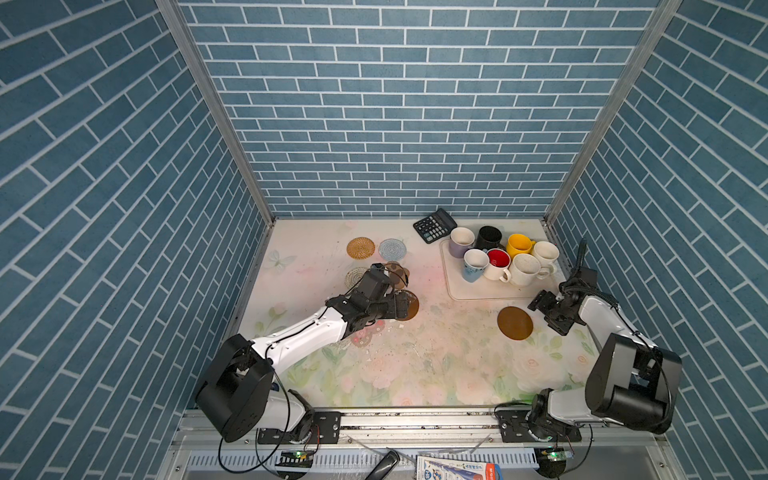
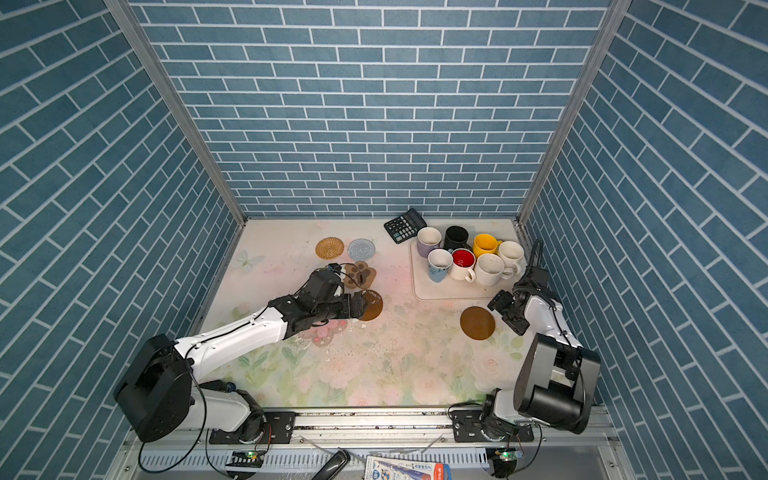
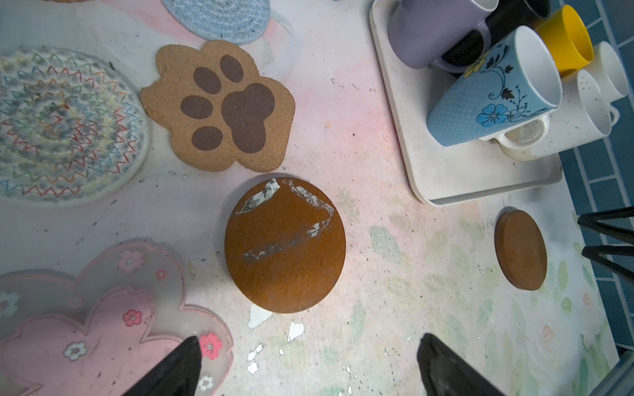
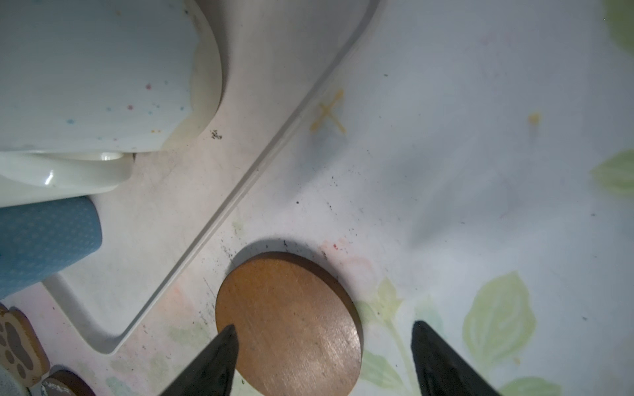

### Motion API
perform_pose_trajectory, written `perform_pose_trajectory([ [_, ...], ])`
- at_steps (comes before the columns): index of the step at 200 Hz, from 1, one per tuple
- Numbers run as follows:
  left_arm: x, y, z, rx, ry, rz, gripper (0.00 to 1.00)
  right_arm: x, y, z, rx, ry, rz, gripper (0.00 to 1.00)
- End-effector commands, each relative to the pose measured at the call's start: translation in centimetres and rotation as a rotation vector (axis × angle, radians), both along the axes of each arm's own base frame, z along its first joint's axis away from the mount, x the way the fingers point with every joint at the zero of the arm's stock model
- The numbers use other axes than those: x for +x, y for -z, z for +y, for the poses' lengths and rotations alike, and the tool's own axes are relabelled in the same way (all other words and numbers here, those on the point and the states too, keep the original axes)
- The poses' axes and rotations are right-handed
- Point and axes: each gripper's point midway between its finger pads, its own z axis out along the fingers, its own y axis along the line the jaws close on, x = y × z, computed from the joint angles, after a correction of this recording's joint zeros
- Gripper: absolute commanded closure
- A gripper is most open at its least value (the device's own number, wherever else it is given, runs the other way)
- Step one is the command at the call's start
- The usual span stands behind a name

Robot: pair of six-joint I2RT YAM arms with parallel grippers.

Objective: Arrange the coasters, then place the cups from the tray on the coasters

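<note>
Amber disc (image 4: 288,325) lies flat just off the tray (image 4: 164,212) corner, close by the right gripper (image 4: 324,327), fingers spread (nothing pinched), while the left gripper (image 3: 308,339), also spread, hangs over the chipped disc (image 3: 284,245), likely spacing both for the trayed cups (image 1: 497,259).

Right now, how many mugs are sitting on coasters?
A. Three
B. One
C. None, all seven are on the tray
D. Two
C: all seven, from the lavender mug to the speckled cream mug, stand crowded on the tray. Every coaster in view is bare, like the woven tan coaster and the amber disc by the tray.
</note>
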Motion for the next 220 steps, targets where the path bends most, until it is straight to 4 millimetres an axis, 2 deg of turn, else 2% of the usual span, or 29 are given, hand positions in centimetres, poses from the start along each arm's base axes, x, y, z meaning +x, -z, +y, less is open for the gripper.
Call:
perform_pose_trajectory([
  [1,-0.5,-0.3,0.3,-0.018,0.01,-0.017,0.01,1.7,-0.2,0.4,0.041,-0.051,-0.031,0.2],
  [48,-0.9,-0.2,1.5,-0.011,-0.006,-0.023,0.01,2.8,1.4,1.2,0.107,-0.054,-0.021,0.28],
  [99,-1.0,-0.3,2.3,-0.023,-0.016,-0.021,0.01,2.0,3.4,2.9,0.128,-0.114,0.04,0.33],
  [147,-1.4,-0.2,2.9,-0.031,-0.032,-0.027,0.01,1.8,4.0,5.2,0.091,-0.223,0.093,0.36],
  [166,-1.3,-0.9,3.1,-0.04,-0.04,-0.042,0.01,1.6,4.0,6.4,0.088,-0.265,0.108,0.37],
  [171,-1.7,-0.1,3.5,-0.03,-0.042,-0.027,0.01,1.6,4.0,6.7,0.085,-0.277,0.113,0.38],
  [220,-2.0,-0.3,4.1,-0.034,-0.049,-0.029,0.01,1.0,4.7,9.9,0.027,-0.432,0.177,0.39],
])
